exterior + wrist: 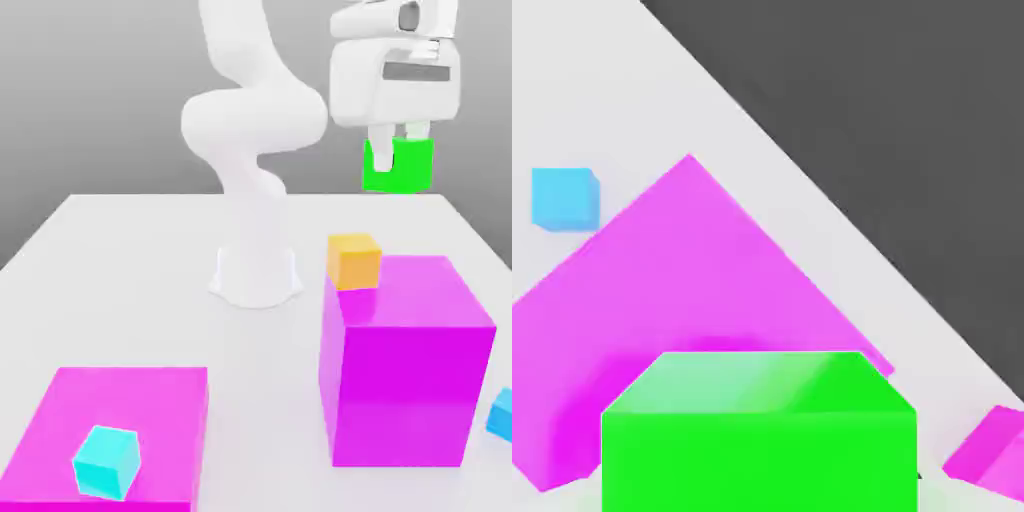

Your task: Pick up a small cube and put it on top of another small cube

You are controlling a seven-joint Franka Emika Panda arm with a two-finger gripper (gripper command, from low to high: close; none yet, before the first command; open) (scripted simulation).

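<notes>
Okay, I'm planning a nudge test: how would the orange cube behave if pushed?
The orange cube would probably slide rather than roll, given its flat faces. Sitting at the edge of the tall magenta block, it could well tip off if pushed outward.

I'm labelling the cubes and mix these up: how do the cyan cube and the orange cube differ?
The cyan cube is bright blue-green, while the orange cube is yellow-orange. The cyan cube sits on the low, flat magenta block; the orange cube sits on the tall magenta block, at its edge. Both are plain, and neither is in the gripper.
</notes>
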